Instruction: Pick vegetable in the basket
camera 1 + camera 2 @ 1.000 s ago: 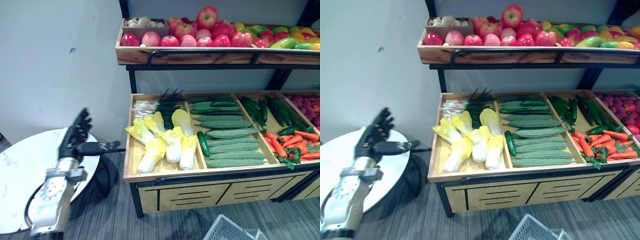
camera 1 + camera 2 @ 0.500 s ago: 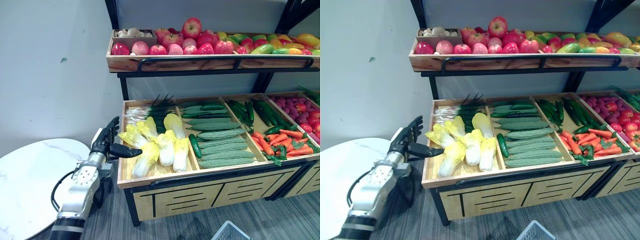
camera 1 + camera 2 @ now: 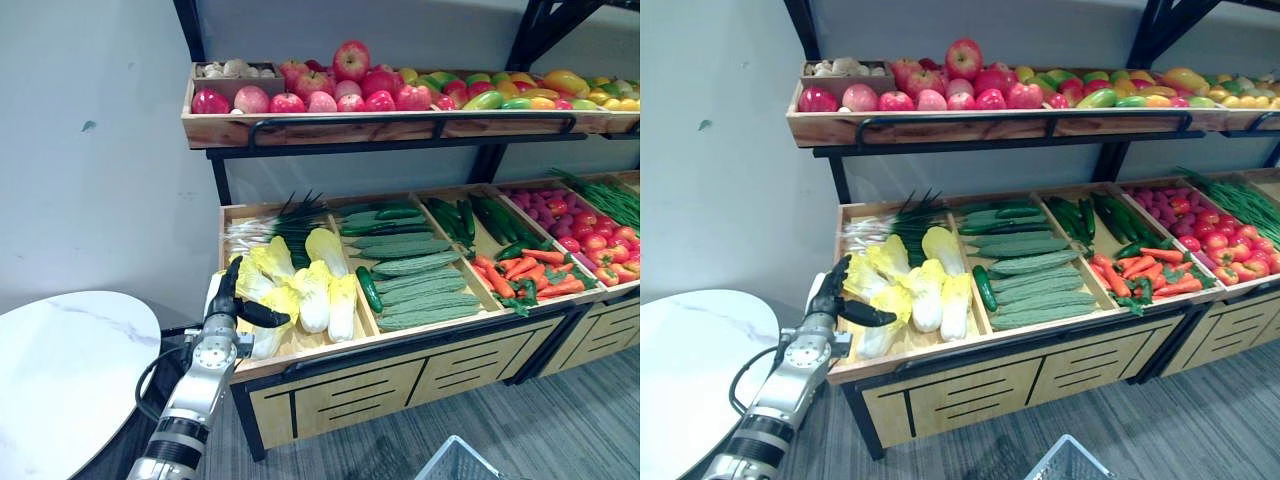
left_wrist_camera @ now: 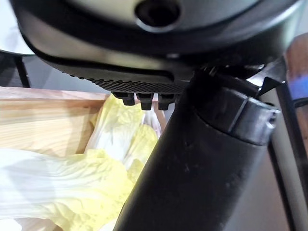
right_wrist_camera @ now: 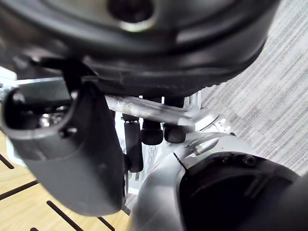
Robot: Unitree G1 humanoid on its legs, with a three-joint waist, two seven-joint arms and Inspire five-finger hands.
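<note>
Left hand (image 3: 232, 300): open, fingers straight and pointing up, thumb (image 3: 266, 316) stretched sideways. It holds nothing. It stands at the front left corner of the lower shelf (image 3: 300, 352), with the thumb over the nearest of the cabbages (image 3: 312, 282). Contact between thumb and cabbage cannot be confirmed.

Right hand (image 5: 154, 62): closed, fingers curled round the handle of the basket (image 3: 455, 468). The basket is light grey plastic and hangs low, in front of the shelf and above the floor.

Around the left hand:
- Spring onions (image 3: 285, 218) lie behind the cabbages in the same compartment.
- Bitter melons fill most of the next compartment to the right; one dark cucumber lies along the divider.
- Further right are dark green vegetables, then carrots (image 3: 522, 275) and a compartment of red vegetables (image 3: 572, 215).
- Nothing lies between the hand and the cabbages.

The upper shelf carries apples (image 3: 340, 85), a small box of pale items (image 3: 225, 68) and mangoes (image 3: 520, 90). A round white table (image 3: 60, 370) stands left of the shelf, against a pale wall (image 3: 90, 150). The floor (image 3: 400, 440) is grey plank.

The cabbages are long heads, white at the stem and yellow and frilled at the leaf end, lying side by side in the leftmost lower compartment.
</note>
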